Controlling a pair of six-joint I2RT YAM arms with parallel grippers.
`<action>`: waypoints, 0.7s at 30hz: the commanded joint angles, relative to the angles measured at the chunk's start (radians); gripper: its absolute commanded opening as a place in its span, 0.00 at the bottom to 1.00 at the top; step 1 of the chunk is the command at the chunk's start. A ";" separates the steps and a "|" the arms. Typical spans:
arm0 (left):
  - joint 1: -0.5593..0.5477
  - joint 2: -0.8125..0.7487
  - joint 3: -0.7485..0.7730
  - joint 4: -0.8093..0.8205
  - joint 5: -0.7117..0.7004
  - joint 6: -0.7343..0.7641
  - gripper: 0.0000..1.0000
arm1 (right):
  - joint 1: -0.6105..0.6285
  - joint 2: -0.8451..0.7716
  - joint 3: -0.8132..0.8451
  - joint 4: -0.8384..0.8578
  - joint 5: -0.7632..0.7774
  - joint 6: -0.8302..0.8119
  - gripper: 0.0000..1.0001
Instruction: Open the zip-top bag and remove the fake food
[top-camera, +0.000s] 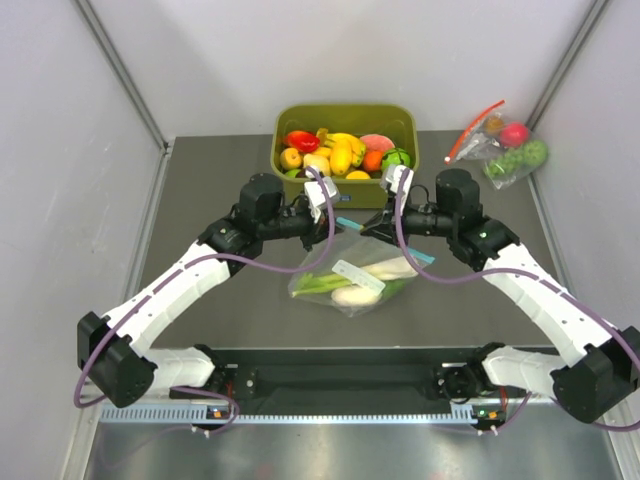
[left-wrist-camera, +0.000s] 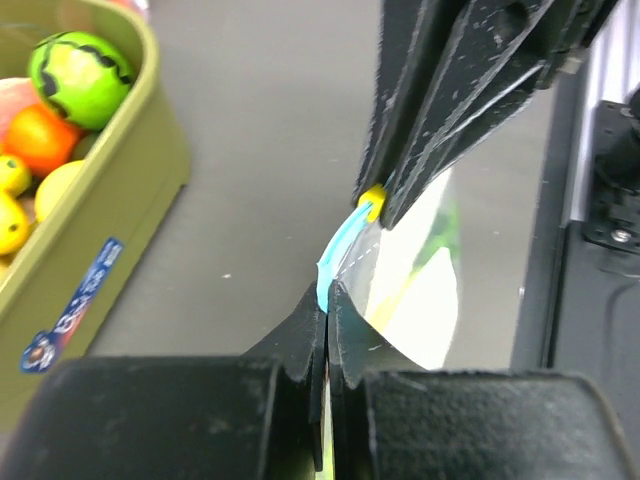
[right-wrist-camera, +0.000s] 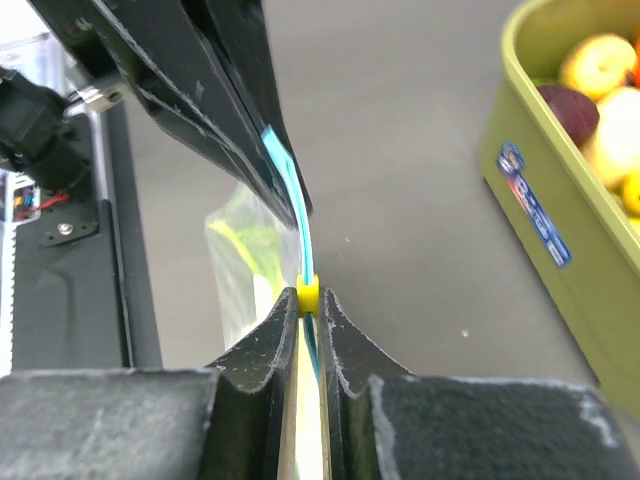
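The clear zip-top bag (top-camera: 350, 278) with a blue-green zip strip (top-camera: 425, 256) and a white label patch lies mid-table, its zip edge lifted. Inside show a white-stalked leek (top-camera: 325, 285) and a white radish (top-camera: 356, 294). My left gripper (left-wrist-camera: 328, 300) is shut on the zip strip's left end (left-wrist-camera: 326, 285). My right gripper (right-wrist-camera: 309, 295) is shut on the yellow zip slider (right-wrist-camera: 308, 291), close to the left fingers. In the top view the left gripper (top-camera: 336, 217) and right gripper (top-camera: 372, 222) meet over the bag's far edge.
An olive bin (top-camera: 345, 120) of red, yellow and orange toy fruits stands just behind the grippers, also in the left wrist view (left-wrist-camera: 120, 200). A second clear bag with a red zip strip (top-camera: 500, 145) lies at the back right.
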 joint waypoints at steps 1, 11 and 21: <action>0.020 -0.028 -0.013 -0.032 -0.139 0.023 0.00 | -0.034 -0.055 0.004 0.056 0.060 0.033 0.00; 0.020 -0.024 -0.008 -0.043 -0.286 0.025 0.00 | -0.053 -0.085 -0.033 0.038 0.126 0.055 0.00; 0.026 0.004 -0.007 -0.043 -0.453 0.014 0.00 | -0.106 -0.105 -0.040 0.002 0.201 0.091 0.00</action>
